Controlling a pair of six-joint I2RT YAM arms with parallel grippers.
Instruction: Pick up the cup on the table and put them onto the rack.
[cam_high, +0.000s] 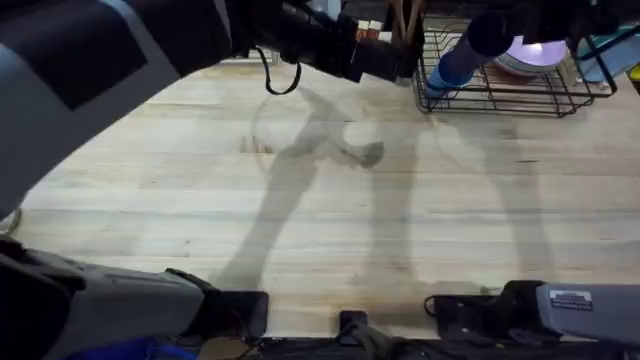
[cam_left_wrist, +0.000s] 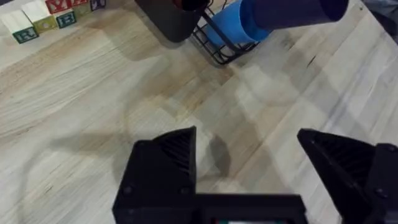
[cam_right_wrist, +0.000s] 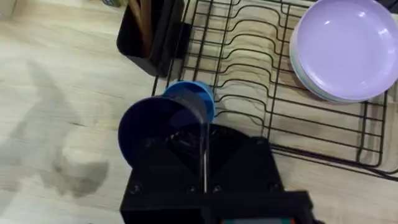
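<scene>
The right gripper (cam_right_wrist: 202, 158) is clamped on the navy cup (cam_right_wrist: 158, 134), holding it on its side right at the near corner of the black wire rack (cam_high: 500, 95). The sky-blue cup (cam_high: 450, 70) sits inside that same corner, touching the navy one. Purple plates (cam_right_wrist: 345, 50) are stacked at the rack's far end. Over the bare wooden table (cam_high: 300, 200), the left gripper (cam_left_wrist: 249, 168) hangs with its fingers spread wide, holding nothing. Lettered blocks (cam_left_wrist: 46, 15) line the table's edge.

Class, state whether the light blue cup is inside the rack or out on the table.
Inside: the light blue cup sits within the rack wires at its corner, with the navy cup stacked against it.
</scene>
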